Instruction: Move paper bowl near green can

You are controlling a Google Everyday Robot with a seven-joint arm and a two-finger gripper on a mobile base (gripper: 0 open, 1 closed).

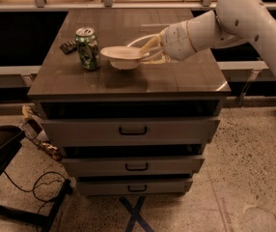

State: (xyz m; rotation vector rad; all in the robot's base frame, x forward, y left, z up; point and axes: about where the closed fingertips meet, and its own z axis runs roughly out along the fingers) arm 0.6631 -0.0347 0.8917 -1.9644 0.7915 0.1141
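The white paper bowl (123,56) hangs a little above the brown cabinet top (176,79), its shadow below it. My gripper (145,51) reaches in from the right and is opening at the bowl's right rim. The green can (87,49), with whitish markings and a silver top, stands upright at the left of the top. The bowl's left rim is a short gap to the right of the can.
A small dark flat object (68,46) lies behind and left of the can. The cabinet has three drawers (131,130) below. A dark chair with cables (3,178) stands on the floor at the left. A shelf rail (128,6) runs behind.
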